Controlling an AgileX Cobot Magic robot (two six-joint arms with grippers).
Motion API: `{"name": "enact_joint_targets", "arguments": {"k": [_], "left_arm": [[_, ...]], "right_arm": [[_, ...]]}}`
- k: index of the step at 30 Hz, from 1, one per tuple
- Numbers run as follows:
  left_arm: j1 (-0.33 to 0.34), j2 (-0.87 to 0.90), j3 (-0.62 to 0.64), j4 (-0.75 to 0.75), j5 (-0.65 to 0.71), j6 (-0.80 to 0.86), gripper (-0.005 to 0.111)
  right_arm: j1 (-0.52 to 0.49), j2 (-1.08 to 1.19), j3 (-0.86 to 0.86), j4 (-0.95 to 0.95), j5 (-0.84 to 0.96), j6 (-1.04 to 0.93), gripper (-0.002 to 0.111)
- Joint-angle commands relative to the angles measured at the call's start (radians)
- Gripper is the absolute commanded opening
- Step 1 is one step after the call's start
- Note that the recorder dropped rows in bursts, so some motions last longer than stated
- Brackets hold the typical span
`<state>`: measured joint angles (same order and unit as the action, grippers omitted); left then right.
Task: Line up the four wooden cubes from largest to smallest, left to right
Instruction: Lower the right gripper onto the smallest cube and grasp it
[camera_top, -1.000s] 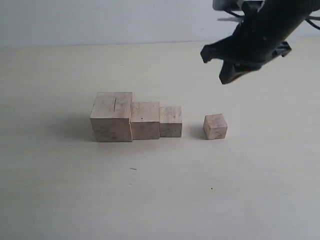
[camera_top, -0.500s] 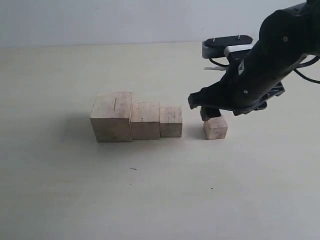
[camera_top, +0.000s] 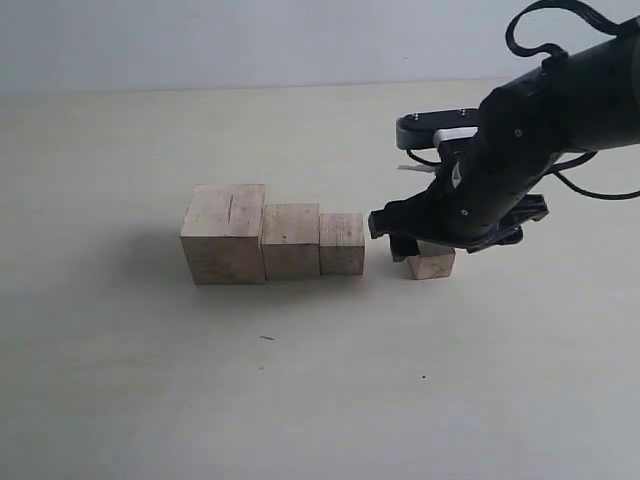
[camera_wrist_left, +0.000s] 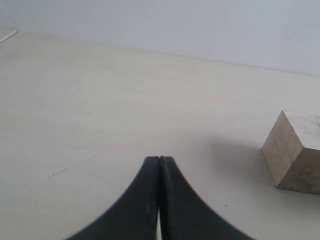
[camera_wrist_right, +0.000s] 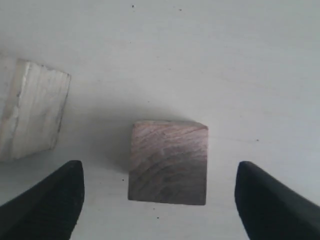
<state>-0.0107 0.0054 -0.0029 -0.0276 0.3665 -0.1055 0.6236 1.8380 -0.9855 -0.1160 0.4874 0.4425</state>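
Observation:
Three pale wooden cubes stand touching in a row: the largest cube (camera_top: 224, 232) with a thin slit on top at the left, the second cube (camera_top: 290, 240), then the third cube (camera_top: 342, 243). The smallest cube (camera_top: 431, 264) (camera_wrist_right: 168, 162) sits apart to their right. My right gripper (camera_top: 412, 243) (camera_wrist_right: 159, 192) hangs low over it, open, one finger on each side, not touching it. The left gripper (camera_wrist_left: 159, 159) is shut with nothing in it, and a cube (camera_wrist_left: 295, 153) lies off to one side in the left wrist view.
A pale tabletop (camera_top: 300, 380) spreads all round, with a light wall behind. The third cube's end (camera_wrist_right: 30, 112) shows close beside the right gripper's finger in the right wrist view.
My right arm has come down from high at the back right to just over the smallest cube. The cubes have not moved.

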Motion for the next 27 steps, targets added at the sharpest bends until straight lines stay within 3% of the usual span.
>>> {"name": "enact_joint_targets", "arguments": {"k": [1, 3, 9, 20, 22, 27], "left_arm": [[-0.005, -0.005, 0.003, -0.005, -0.008, 0.000, 0.000], [-0.005, -0.005, 0.003, -0.005, -0.008, 0.000, 0.000], [-0.005, -0.005, 0.003, -0.005, -0.008, 0.000, 0.000], [-0.005, -0.005, 0.003, -0.005, -0.008, 0.000, 0.000], [-0.005, -0.005, 0.003, -0.005, -0.008, 0.000, 0.000], [-0.005, -0.005, 0.003, -0.005, -0.008, 0.000, 0.000]], "right_arm": [[0.004, 0.022, 0.002, -0.025, -0.029, 0.030, 0.078], [0.004, 0.026, 0.002, -0.025, -0.036, 0.030, 0.074], [0.004, 0.026, 0.002, -0.025, -0.035, 0.030, 0.048], [0.004, 0.026, 0.002, -0.025, -0.003, 0.030, 0.045], [0.004, 0.026, 0.002, -0.025, 0.008, 0.030, 0.036], [0.004, 0.020, 0.002, -0.027, 0.052, -0.098, 0.000]]}}
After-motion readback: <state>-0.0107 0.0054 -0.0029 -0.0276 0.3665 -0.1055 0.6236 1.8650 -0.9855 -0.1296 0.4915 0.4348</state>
